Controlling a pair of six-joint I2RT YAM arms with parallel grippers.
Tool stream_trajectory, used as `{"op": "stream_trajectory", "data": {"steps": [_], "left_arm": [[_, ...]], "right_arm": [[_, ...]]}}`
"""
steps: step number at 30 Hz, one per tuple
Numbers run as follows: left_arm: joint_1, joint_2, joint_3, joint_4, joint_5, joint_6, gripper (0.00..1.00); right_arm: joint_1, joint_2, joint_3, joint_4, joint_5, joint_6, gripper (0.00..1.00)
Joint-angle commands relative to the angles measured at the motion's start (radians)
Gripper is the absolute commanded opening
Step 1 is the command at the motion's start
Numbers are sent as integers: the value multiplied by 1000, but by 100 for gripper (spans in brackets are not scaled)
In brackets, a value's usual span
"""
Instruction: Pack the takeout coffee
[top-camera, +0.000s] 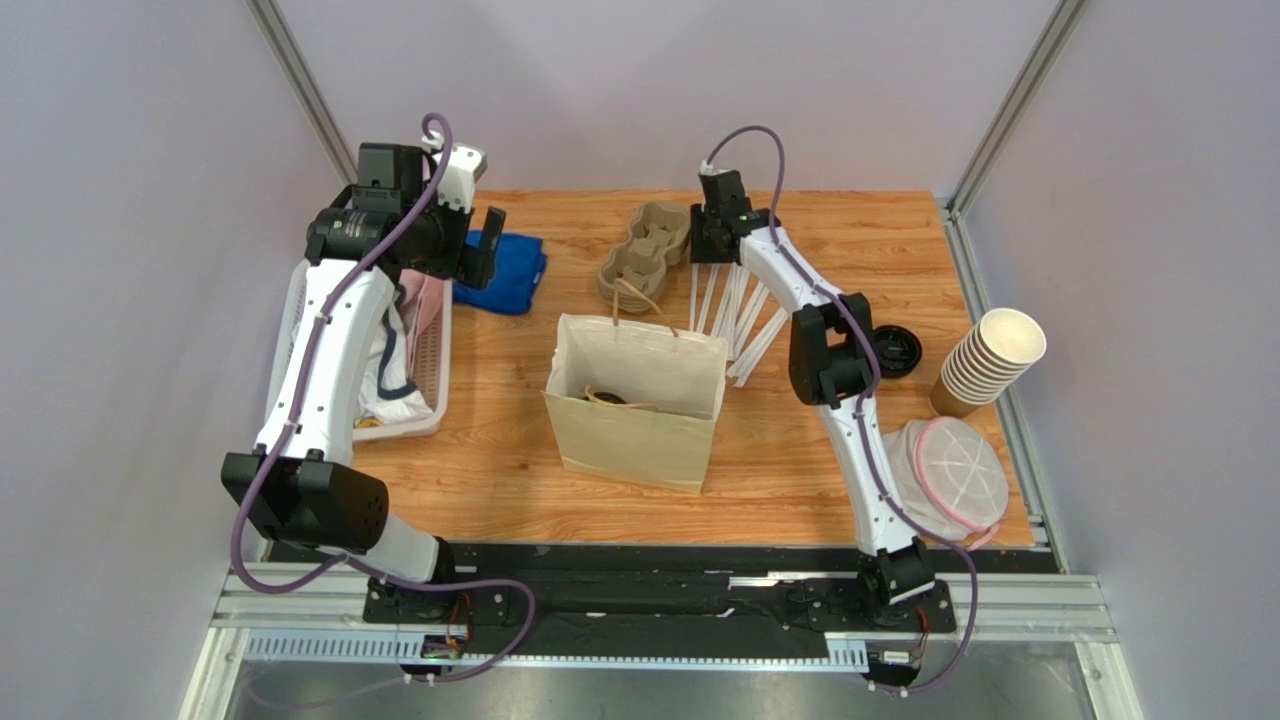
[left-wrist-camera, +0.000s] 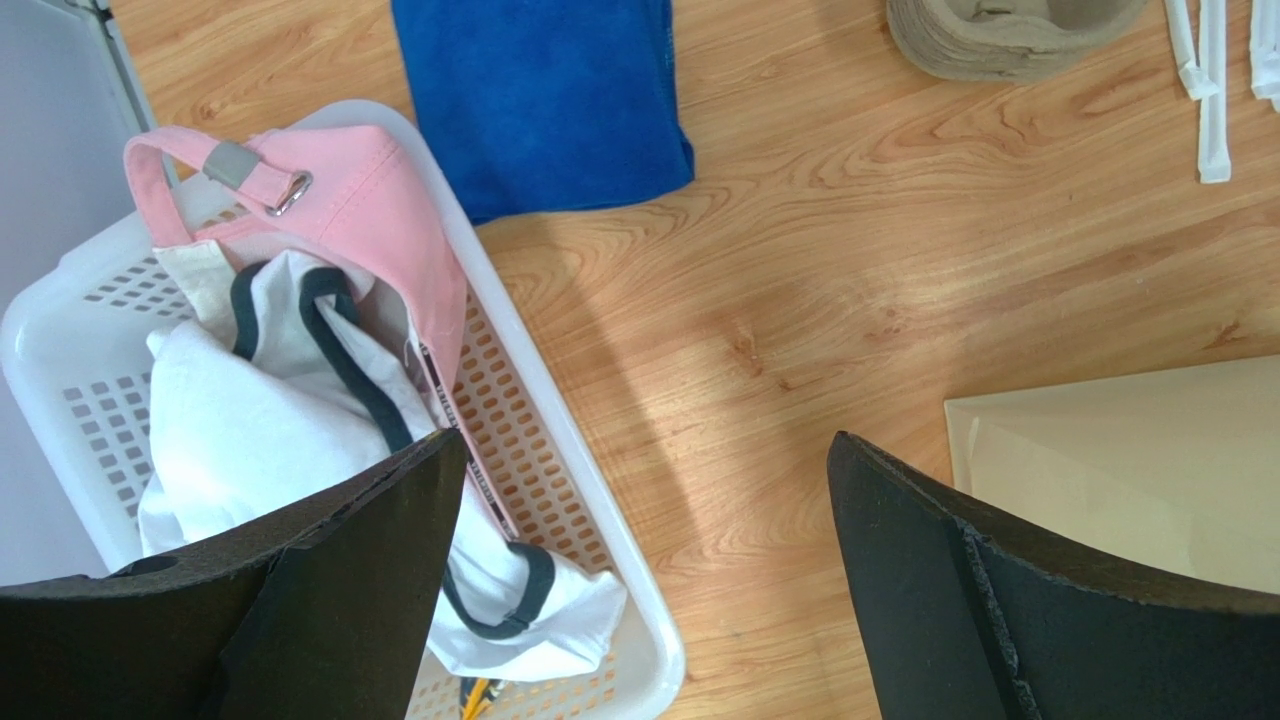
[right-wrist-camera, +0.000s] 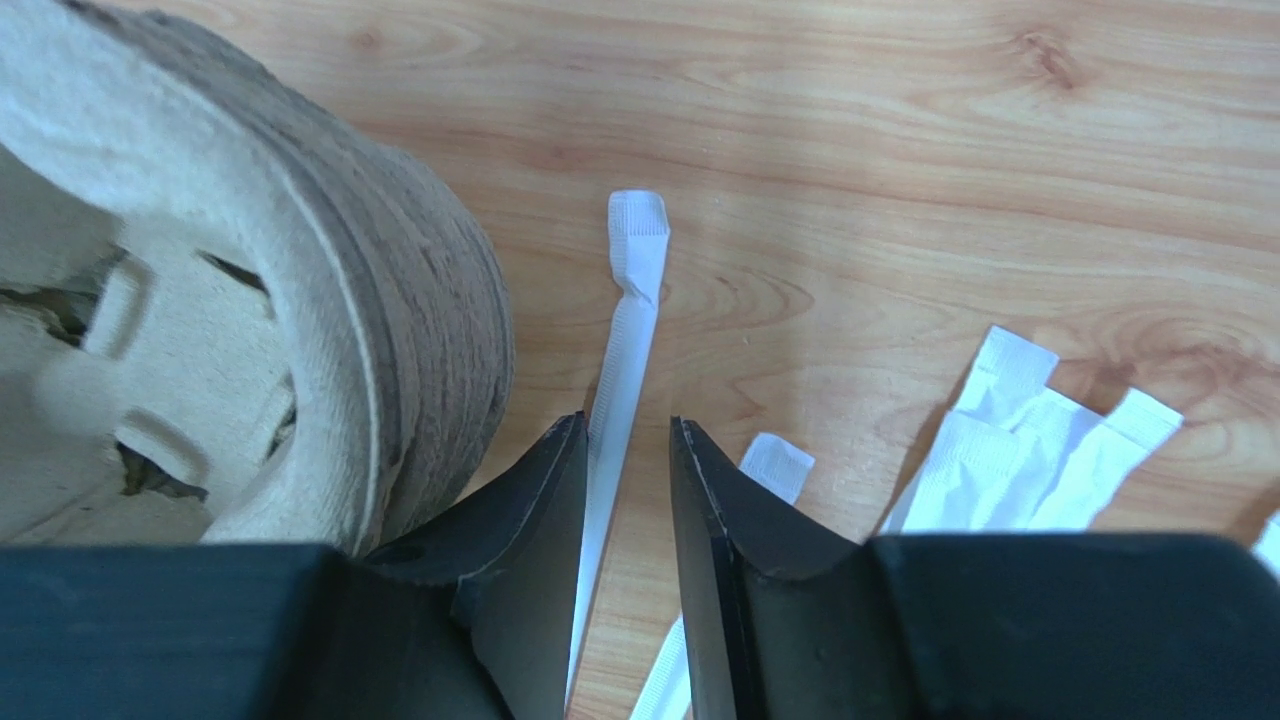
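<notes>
Wood-grain surface (top-camera: 842, 240), top view. A tan paper bag (top-camera: 631, 435) stands upright at centre frame, mouth open. A dark curved shape shows inside the mouth, too small to tell whether it is a handle or a lid.

Takeout coffee: not identifiable in any view. Whether it sits inside the bag, hidden by the walls, cannot be told.

Right fingers (right-wrist-camera: 706, 495): upper centre of the top view, low over a fan of white paper-wrapped straws (top-camera: 744, 315).
- Wrist view: the two fingers stand narrowly apart, astride one straw (right-wrist-camera: 631, 300).
- That straw lies against the finger at frame left, and bare wood shows between it and the other finger. Not clamped.
- A stack of pulp cup carriers (right-wrist-camera: 226, 300) fills the left of that frame, close against the same finger.

Left fingers (left-wrist-camera: 406, 510): upper left of the top view, raised off the surface.
- Wrist view: spread wide over bare wood.
- A white basket (left-wrist-camera: 90, 375) at frame left holds a pink cap (left-wrist-camera: 376, 210) and a white garment (left-wrist-camera: 256, 435) with dark trim.
- A folded blue cloth (left-wrist-camera: 541, 90) lies flat at top centre, just beside the basket.
- A corner of the bag shows at lower right.

Right edge of the top view:
- A stack of lidless cups (top-camera: 992, 357) lies tilted.
- A loose black lid (top-camera: 899, 350) sits beside the right arm's elbow.
- A round white cover with a pink rim (top-camera: 954, 473) is at lower right.
</notes>
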Motion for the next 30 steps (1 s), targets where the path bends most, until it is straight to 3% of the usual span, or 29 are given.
{"op": "stream_trajectory", "data": {"steps": [1, 10, 13, 14, 21, 30], "left_arm": [[7, -7, 38, -7, -7, 27, 99], [7, -14, 40, -9, -6, 44, 99], [7, -14, 38, -9, -3, 35, 99], [7, -13, 40, -10, -3, 30, 99], [7, -14, 50, -26, 4, 7, 99], [7, -13, 73, -23, 13, -19, 99]], "right_arm": [[28, 9, 36, -103, 84, -73, 31], [27, -23, -45, -148, 120, -90, 20], [11, -44, -53, -149, 28, -37, 7], [4, -44, -42, -146, -70, -15, 0], [-30, -127, 30, -51, -247, 144, 0], [-134, -399, -65, 44, -334, 273, 0]]}}
